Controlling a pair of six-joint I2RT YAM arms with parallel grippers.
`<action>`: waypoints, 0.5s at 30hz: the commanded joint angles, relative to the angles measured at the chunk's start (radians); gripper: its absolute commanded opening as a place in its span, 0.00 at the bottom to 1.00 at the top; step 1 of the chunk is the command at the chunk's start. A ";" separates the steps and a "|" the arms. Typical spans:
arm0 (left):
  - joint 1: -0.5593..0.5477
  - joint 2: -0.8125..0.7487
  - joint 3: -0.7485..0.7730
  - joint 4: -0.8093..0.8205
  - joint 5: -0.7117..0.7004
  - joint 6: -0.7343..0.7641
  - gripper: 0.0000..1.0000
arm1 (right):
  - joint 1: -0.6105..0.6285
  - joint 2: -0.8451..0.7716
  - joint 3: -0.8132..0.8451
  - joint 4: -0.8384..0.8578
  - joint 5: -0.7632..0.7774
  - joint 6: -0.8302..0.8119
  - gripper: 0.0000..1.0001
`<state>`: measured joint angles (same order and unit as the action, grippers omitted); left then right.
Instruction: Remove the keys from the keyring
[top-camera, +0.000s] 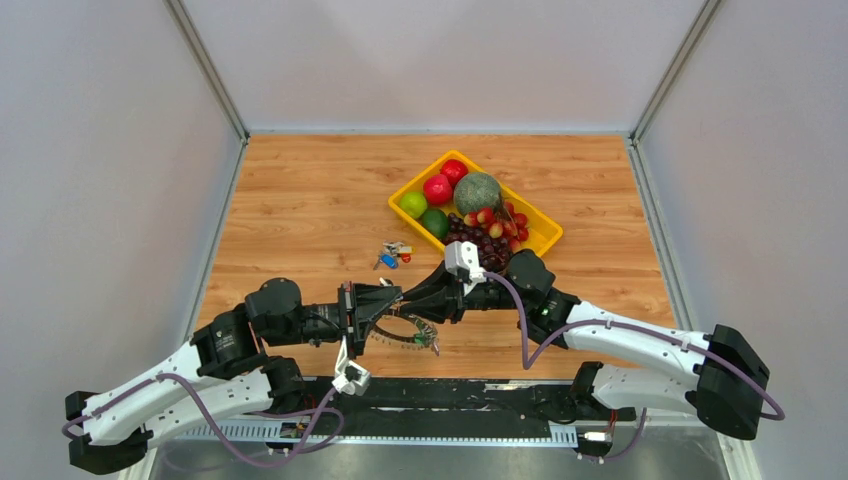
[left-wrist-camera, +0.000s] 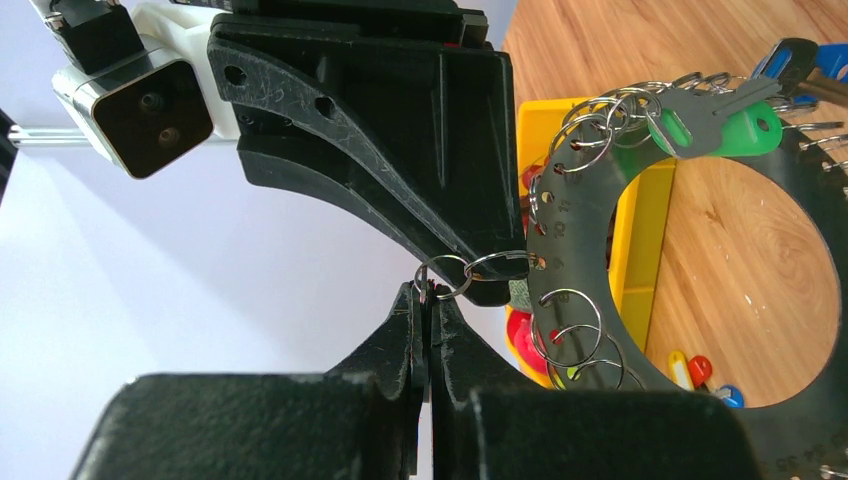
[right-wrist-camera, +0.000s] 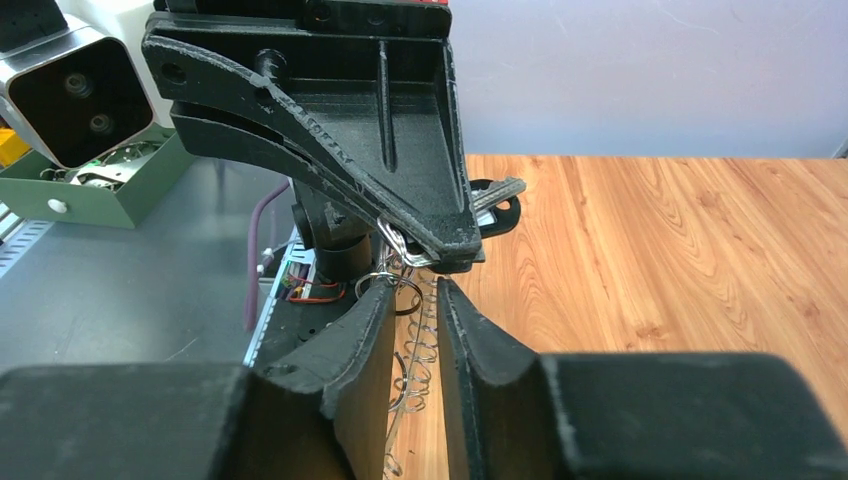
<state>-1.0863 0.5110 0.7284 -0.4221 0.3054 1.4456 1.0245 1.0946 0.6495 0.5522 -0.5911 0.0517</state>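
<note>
The keyring (top-camera: 410, 338), a large dark-grey metal ring strung with small silver split rings, hangs between my two grippers near the table's front. In the left wrist view the keyring (left-wrist-camera: 590, 200) carries the green-capped key (left-wrist-camera: 745, 125) at its top. A blue cap (left-wrist-camera: 830, 55) shows beside it at the frame edge. My left gripper (top-camera: 392, 300) (left-wrist-camera: 430, 292) is shut on one small split ring (left-wrist-camera: 445, 278) linked to the keyring. My right gripper (top-camera: 415, 305) (right-wrist-camera: 415, 285) is slightly open. The keyring's split rings (right-wrist-camera: 415, 350) hang edge-on in the gap between its fingers.
A yellow tray (top-camera: 545, 240) of fruit and grapes stands behind the grippers. A small loose bunch of keys (top-camera: 392, 255) with coloured caps lies on the wood just left of the tray. It also shows through the keyring in the left wrist view (left-wrist-camera: 700, 368). Walls enclose the table.
</note>
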 joint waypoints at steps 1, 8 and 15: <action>-0.004 -0.011 0.022 0.072 0.027 0.012 0.00 | 0.013 0.018 0.026 0.084 -0.035 0.037 0.24; -0.003 -0.021 0.014 0.091 0.019 0.003 0.00 | 0.015 0.014 0.007 0.109 -0.044 0.075 0.04; -0.003 -0.038 -0.006 0.116 0.012 -0.012 0.00 | 0.014 -0.045 -0.084 0.224 0.030 0.162 0.00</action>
<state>-1.0863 0.4904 0.7250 -0.4080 0.2985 1.4414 1.0325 1.0939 0.6125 0.6571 -0.5983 0.1371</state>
